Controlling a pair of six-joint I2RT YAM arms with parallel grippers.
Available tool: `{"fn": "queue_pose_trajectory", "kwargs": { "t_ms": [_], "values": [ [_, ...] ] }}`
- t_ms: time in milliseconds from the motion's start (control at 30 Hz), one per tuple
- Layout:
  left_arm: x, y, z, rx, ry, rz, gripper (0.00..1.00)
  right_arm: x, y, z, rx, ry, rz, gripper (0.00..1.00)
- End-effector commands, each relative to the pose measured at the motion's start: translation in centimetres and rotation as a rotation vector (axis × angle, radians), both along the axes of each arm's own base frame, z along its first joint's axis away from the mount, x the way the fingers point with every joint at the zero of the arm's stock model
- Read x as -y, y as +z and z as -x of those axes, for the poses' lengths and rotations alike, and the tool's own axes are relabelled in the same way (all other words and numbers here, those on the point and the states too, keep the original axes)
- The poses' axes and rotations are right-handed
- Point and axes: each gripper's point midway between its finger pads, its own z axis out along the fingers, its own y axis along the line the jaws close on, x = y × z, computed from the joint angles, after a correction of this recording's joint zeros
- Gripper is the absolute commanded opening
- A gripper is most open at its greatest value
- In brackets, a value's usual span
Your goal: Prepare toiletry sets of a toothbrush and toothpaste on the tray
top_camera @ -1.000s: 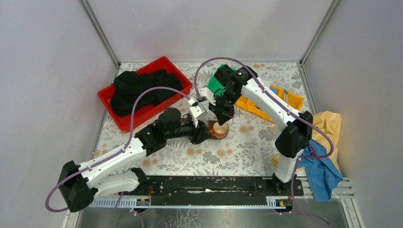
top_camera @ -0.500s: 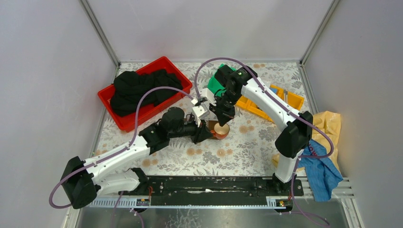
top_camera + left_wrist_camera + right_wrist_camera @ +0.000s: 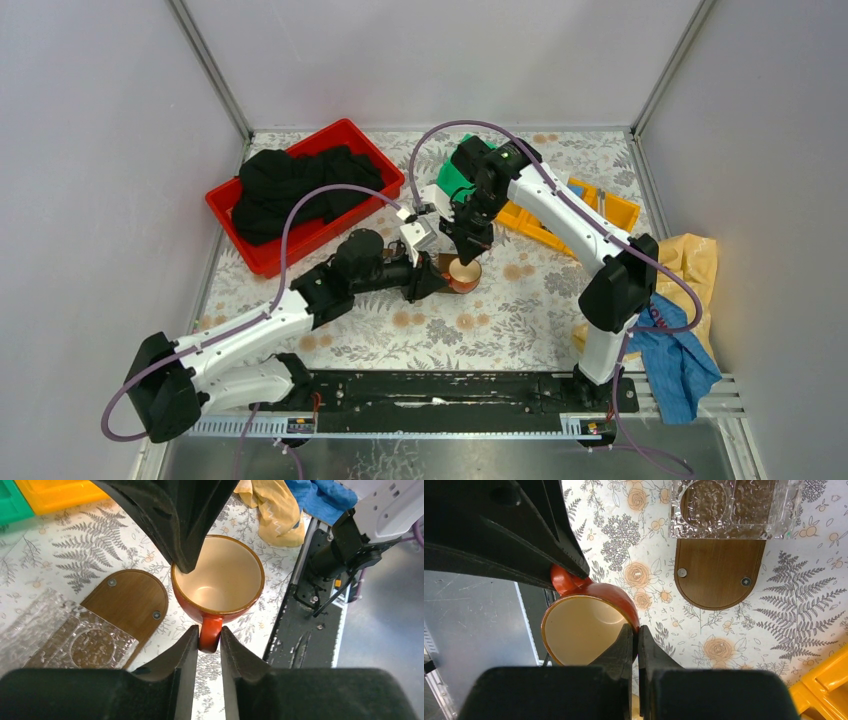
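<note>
Barely started by the looks of it: the tray, right beside the mug, is seen without any toothbrush or toothpaste, while the mug's handle is pinched by the left end effector and its rim by the right end effector.

Black left pincer, and between its fingers a red-orange mug, cream inside! To the pincer's left, the dark brown wood-grain tray and a clear, bubbly-textured holder. Underneath, a white tablecloth with grey ferns and orange blossoms.
</note>
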Motion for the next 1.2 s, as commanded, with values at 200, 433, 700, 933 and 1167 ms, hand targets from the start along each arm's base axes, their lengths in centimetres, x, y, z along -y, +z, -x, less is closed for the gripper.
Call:
{"fn": "queue_pose_trajectory", "kwargs": {
  "t_ms": [200, 433, 700, 933, 1167],
  "values": [
    [0.6, 1.6, 0.1, 0.058, -0.026, 0.063, 0.0, -0.7, 1.5, 0.8, -0.001, 0.003, -0.055, 0.0],
    [-0.2, 1.6, 0.3, 0.122, -0.026, 0.073, 0.0, -0.7, 1.2, 0.8, -0.001, -0.013, -0.06, 0.38],
    [-1.5, 1.5, 0.3, 0.179, 0.017, 0.084, 0.0, -0.6, 2.3, 0.5, 0.044, -0.025, -0.076, 0.68],
    [-4.2, 1.9, -0.5, 0.239, 0.163, 0.116, 0.0, 0.4, 6.3, 0.6, 0.07, -0.032, -0.189, 0.7],
    [-7.9, 3.3, -2.4, 0.281, 0.399, 0.169, 0.0, 4.1, 8.4, -0.9, 0.045, -0.16, -0.375, 0.69]
  ]
}}
